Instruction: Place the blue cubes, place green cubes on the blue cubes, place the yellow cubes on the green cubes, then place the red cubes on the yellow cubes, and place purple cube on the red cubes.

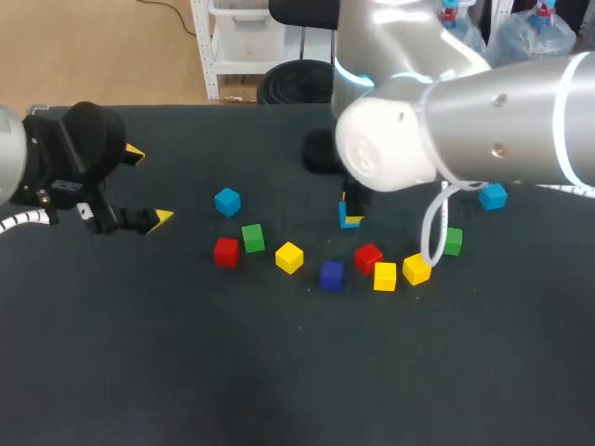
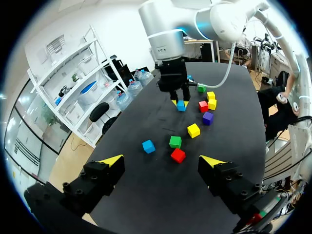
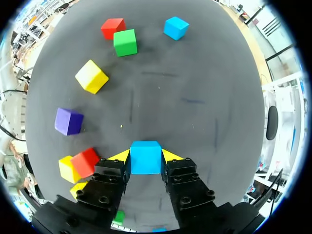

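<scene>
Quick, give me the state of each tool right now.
Left tool: open, holding nothing.
Right tool: closed on a blue cube.

- Head view: from above and behind, looking down on the table (image 1: 139, 372).
- Left wrist view: low, facing across the table toward the far right arm (image 2: 168, 44).
- Right wrist view: very near above a blue cube (image 3: 145, 157), seen in all views.

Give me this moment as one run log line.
right gripper: shut on blue cube | left gripper: open, empty | stacks: none yet
</scene>
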Robot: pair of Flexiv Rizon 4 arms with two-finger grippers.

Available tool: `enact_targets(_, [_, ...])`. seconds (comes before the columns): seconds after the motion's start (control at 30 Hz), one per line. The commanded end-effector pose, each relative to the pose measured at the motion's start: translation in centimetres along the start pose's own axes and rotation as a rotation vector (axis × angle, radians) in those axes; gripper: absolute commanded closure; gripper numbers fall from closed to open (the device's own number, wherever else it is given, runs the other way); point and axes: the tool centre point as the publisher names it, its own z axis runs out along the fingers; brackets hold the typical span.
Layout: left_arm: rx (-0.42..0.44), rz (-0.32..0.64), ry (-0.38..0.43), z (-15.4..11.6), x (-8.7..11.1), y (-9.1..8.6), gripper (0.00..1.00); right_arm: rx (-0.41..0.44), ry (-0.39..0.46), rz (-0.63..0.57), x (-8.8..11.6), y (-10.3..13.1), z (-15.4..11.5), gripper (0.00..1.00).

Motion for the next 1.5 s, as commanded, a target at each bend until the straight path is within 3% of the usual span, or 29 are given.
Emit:
enact_targets(0.03, [0.002,0.001,0.0,0.0,0.0,0.1,0.0,-0.027,0.01,0.008,-1.3,-0.7,0.2,1.0])
enact_targets(0.83, [0.002,0.001,0.0,0.0,0.0,0.1,0.0,-0.024,-0.036,0.029,-4.6,-0.1,-0.4,1.0])
enact_targets(1.5, [0.002,0.001,0.0,0.0,0.0,0.1,0.0,-0.031,-0.04,0.032,-5.3,0.6,0.2,1.0])
